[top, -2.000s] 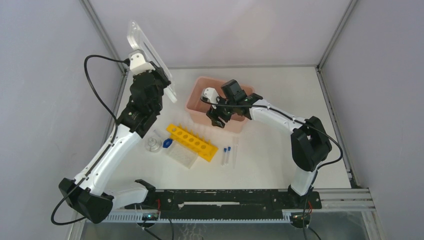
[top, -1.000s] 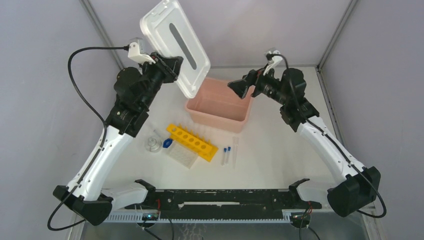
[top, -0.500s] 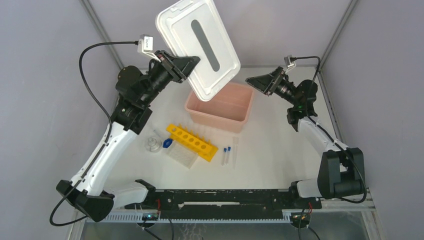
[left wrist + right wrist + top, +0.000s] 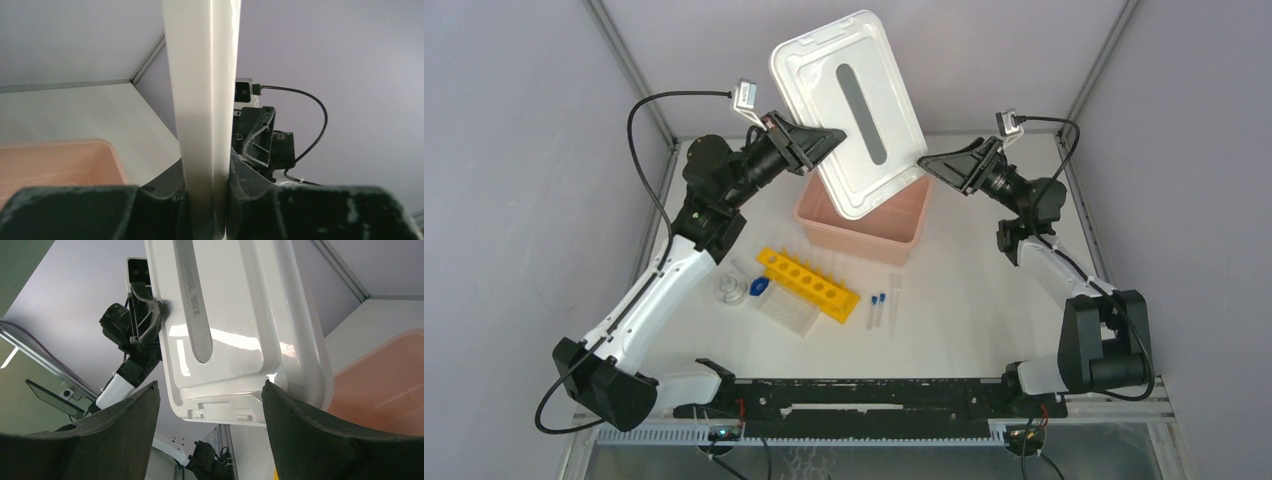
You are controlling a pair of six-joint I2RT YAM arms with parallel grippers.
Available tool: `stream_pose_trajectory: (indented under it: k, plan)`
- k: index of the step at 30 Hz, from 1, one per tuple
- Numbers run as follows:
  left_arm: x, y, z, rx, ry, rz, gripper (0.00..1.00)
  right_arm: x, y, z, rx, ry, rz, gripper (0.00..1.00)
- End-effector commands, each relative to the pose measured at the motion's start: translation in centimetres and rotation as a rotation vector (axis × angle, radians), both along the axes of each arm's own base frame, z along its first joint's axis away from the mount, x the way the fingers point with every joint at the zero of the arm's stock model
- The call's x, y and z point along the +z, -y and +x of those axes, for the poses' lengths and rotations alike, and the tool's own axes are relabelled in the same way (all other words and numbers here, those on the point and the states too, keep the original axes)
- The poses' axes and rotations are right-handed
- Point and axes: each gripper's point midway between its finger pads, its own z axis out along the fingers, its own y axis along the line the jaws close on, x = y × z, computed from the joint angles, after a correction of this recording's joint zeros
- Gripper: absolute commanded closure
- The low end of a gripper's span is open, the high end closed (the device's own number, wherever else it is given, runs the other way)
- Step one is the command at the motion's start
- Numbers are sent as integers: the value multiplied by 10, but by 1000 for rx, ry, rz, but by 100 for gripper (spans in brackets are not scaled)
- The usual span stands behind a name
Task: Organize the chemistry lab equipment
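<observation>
The left gripper (image 4: 826, 140) is pinching the white, grey-slotted plastic lid (image 4: 849, 95) by its edge; the right gripper (image 4: 932, 166) is hovering alongside, spread wide. The lid is hanging over the pink box (image 4: 864, 224).

1. Plain white bench (image 4: 984, 260), with everything on it bunched up in the middle.
2. Pink box (image 4: 854, 234) sits toward the back, open on top.
3. Yellow rack (image 4: 809, 284) with a row of holes lies at a slant just in front of the box. A clear gridded plate (image 4: 789, 313) is tucked right up against its near side.
4. Small round glass piece (image 4: 729, 290) sits left of the plate, with a little blue bit (image 4: 759, 287) between them.
5. Right of the rack, two blue-capped vials (image 4: 873, 312) lie side by side, and a thin clear tube (image 4: 894, 300) is just beside them.
</observation>
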Motion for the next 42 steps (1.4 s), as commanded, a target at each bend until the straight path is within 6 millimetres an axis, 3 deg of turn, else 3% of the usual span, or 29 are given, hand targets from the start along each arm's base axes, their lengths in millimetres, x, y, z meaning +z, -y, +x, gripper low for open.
stream_pose_trajectory:
  k: [1, 8, 11, 27, 42]
  plan:
    - [34, -4, -15, -44, 90, -93, 100, 2, 1, -9, 15, 43, 19, 20]
    - [31, -20, -6, 56, 93, -94, 100, -13, 10, -32, -25, 39, -9, 20]
    - [31, -18, -7, 44, 94, -105, 100, -17, 9, -37, -33, 37, -15, 20]
    - [14, -8, -12, -53, 35, -181, 100, -17, 2, -14, -9, 27, 54, 20]
    - [-30, 0, -5, -117, -60, -234, 100, -6, -1, 12, 22, 45, 131, 20]
